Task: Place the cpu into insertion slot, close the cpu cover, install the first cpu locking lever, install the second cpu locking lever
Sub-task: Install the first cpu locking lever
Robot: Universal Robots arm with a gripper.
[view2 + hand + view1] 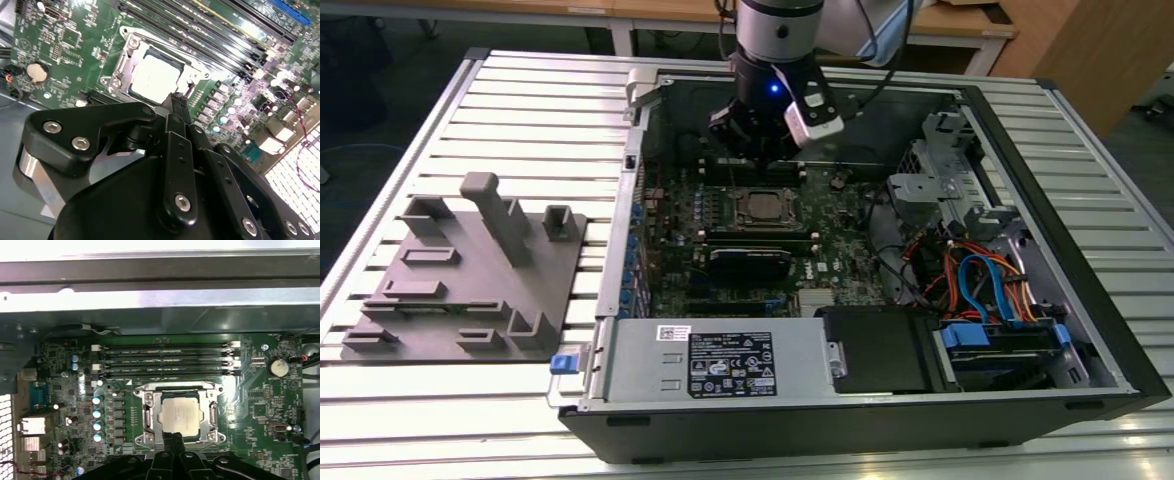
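Note:
The cpu [181, 414] is a silver-grey square lying flat in the insertion slot [146, 435] on the green board; it also shows in the second wrist view [155, 77] and the exterior view [761, 208]. The cpu cover [149, 412] is a silver frame lying down around the chip, with the chip's top showing through its window. My gripper [174, 438] hangs above the socket's edge with its black fingers [177, 102] pressed together and nothing between them. In the exterior view the gripper [754, 158] sits just behind the socket, inside the open computer case.
Long memory slots [165, 360] run beside the socket, and a black card [750, 262] lies on its other side. The case wall [640, 200], drive cage [934, 180], loose cables [974, 280] and power supply [720, 360] ring the board. A grey fixture block [467, 270] stands at the exterior view's left.

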